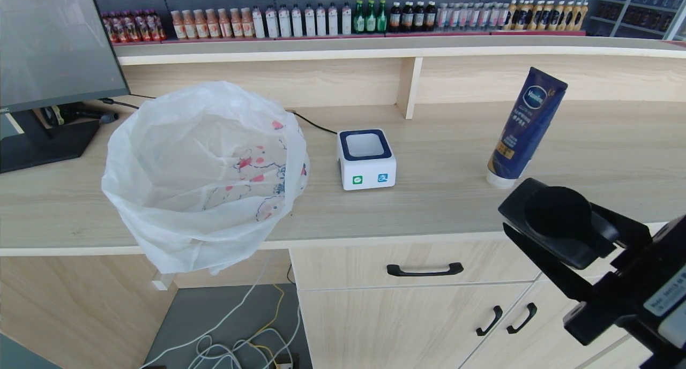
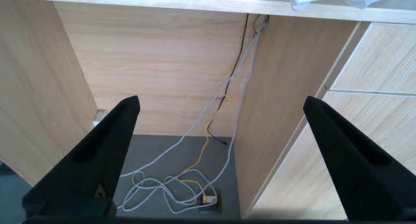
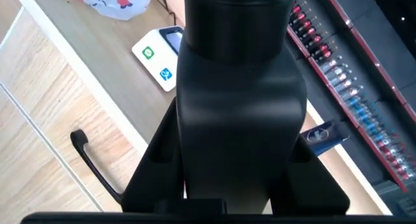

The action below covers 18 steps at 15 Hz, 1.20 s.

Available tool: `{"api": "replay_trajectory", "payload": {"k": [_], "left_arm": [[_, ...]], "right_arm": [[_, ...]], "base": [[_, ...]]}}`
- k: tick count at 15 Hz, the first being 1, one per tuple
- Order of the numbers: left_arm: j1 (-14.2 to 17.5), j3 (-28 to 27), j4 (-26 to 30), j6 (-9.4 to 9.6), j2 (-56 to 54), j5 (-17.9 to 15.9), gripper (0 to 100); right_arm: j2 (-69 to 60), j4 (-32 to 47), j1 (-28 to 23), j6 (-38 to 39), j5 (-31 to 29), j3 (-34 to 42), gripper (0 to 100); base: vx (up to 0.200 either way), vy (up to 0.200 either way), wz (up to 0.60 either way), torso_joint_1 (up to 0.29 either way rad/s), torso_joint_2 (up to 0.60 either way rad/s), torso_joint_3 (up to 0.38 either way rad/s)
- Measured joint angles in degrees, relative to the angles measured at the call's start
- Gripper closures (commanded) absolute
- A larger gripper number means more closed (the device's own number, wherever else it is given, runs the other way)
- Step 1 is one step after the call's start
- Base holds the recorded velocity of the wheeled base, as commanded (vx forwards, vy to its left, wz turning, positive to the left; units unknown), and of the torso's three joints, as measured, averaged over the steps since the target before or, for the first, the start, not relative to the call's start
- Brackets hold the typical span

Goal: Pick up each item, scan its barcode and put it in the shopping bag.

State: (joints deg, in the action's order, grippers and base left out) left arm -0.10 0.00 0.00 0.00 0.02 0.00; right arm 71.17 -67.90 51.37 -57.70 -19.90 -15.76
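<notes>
the tube point(image 1: 525, 128) is dark blue and stands on its white cap on the right part of the wooden counter point(image 1: 439, 197), leaning a little to the right. it carries a pale oval logo near its crimped top, lines of small light print down the front and a gold band just above the cap. it stands well apart from the shopping bag point(image 1: 203, 171), with the scanner point(image 1: 366, 159) between them.

the scanner is a small white box with a dark blue frame round its top window and two little square signs on the front, one green and one blue. the shopping bag is thin white plastic, mouth open wide, hanging over the counter's front edge, with red and blue cartoon print showing through its far side.

the right gripper point(image 1: 541, 235) hangs in front of the counter's edge, just below the tube; it is partly closed on a black thing it is holding. the left gripper point(image 2: 221, 165) is below the counter, its fingers point(image 2: 97, 159) spread wide with nothing between them, over loose cables point(image 2: 188, 185) on the floor.
</notes>
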Motion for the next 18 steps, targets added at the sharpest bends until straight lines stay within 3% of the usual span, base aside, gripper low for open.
{"api": "replay_trajectory", "payload": {"k": [10, 18], "left_arm": [[0.00, 0.00, 0.00, 0.00, 0.00, 0.00, 0], [0.00, 0.00, 0.00, 0.00, 0.00, 0.00, 0]], "right_arm": [[1.16, -0.30, 9.57, -13.96, -0.27, -1.43, 100], [7.78, -0.41, 16.13, -19.21, -0.22, -4.61, 100]], "base": [[0.000, 0.000, 0.00, 0.000, 0.00, 0.000], [0.000, 0.000, 0.00, 0.000, 0.00, 0.000]]}}
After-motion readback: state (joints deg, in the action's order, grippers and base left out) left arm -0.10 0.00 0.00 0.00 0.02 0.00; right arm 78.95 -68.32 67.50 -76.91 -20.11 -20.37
